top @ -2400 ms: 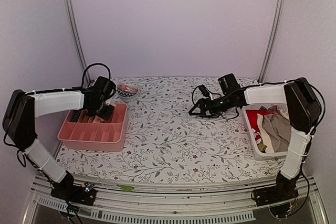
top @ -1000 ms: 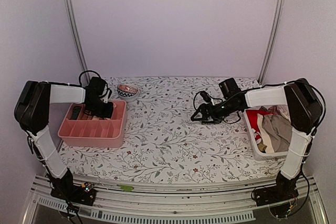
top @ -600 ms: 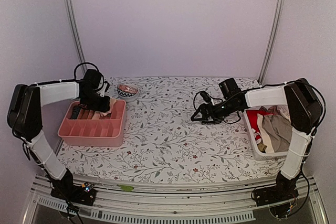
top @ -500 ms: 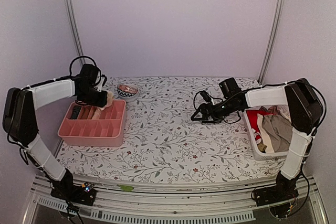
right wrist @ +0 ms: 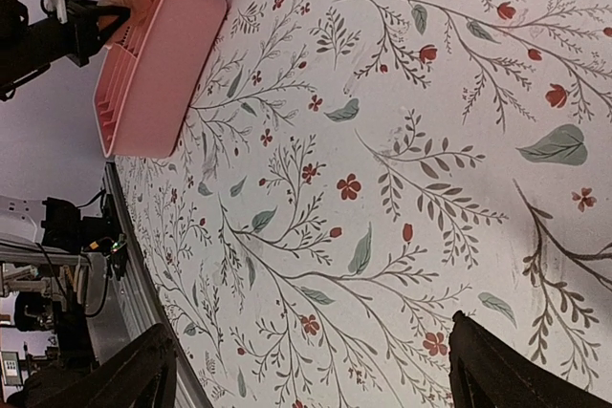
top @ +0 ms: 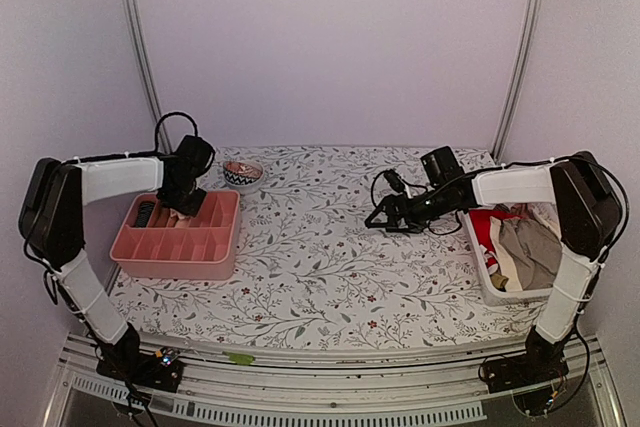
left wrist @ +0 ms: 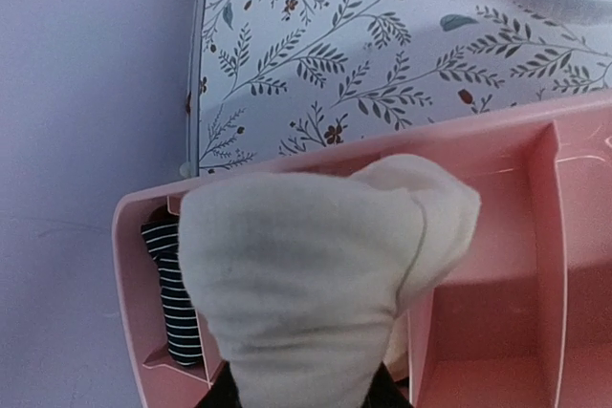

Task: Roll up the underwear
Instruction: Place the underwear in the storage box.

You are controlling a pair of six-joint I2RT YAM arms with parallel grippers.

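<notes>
Cream underwear (left wrist: 306, 284) beside wrist-only striped cloth (left wrist: 172, 284)

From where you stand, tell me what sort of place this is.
Probably a robot lab cell for laundry sorting: left arm and right arm bolted to a floral-clothed table between bare walls, a pink divided tray, and a white bin of clothes.

Rolled cream underwear (left wrist: 306, 274) apparently hangs above the pink tray (left wrist: 516, 155).

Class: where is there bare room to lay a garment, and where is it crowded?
Bare: near middle of the floral tablecloth, between pink divided plastic tray and white bin of clothes. Crowded: far left, around tray, patterned bowl and left gripper.
</notes>
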